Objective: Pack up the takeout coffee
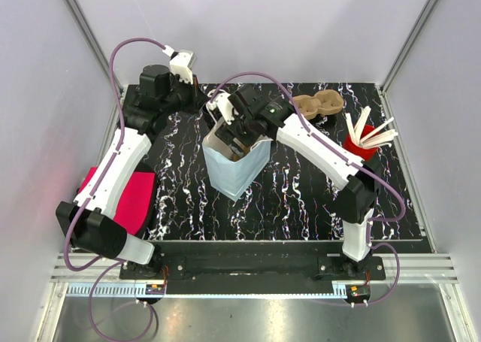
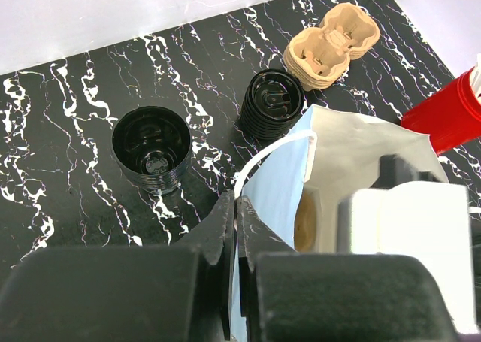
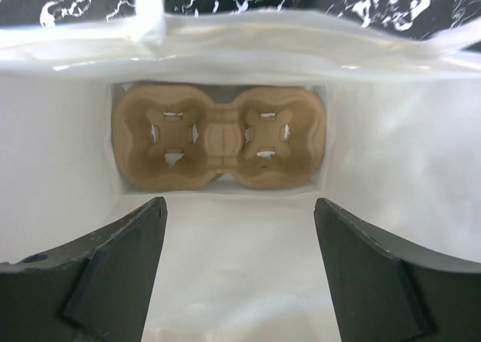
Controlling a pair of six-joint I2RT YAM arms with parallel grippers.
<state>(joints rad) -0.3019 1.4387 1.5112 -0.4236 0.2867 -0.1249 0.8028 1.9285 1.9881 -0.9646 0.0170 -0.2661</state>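
- Left gripper (image 2: 234, 233) is pinched closed on the white handle of the bag (image 2: 274, 199), apparently to keep the mouth wide and the bag upright.
- Right gripper (image 3: 239, 207) is down inside the bag, jaws wide apart and holding nothing.
- Cup carrier (image 3: 218, 135) lies flat on the bag floor, cavities up, ready to take cups.
- Stack of cups (image 2: 150, 148) and stack of lids (image 2: 272, 101) stand on the table behind the bag, not yet packed.
- Spare carriers (image 2: 331, 45) sit further back.

Right claw (image 3: 239, 207) fills bag (image 1: 239, 173) mouth; tray (image 3: 218, 135) covers bag floor. Spare trays (image 1: 319, 105) 2 o'clock, red cup (image 1: 359, 148) 3; surface (image 1: 301, 203) open 5.
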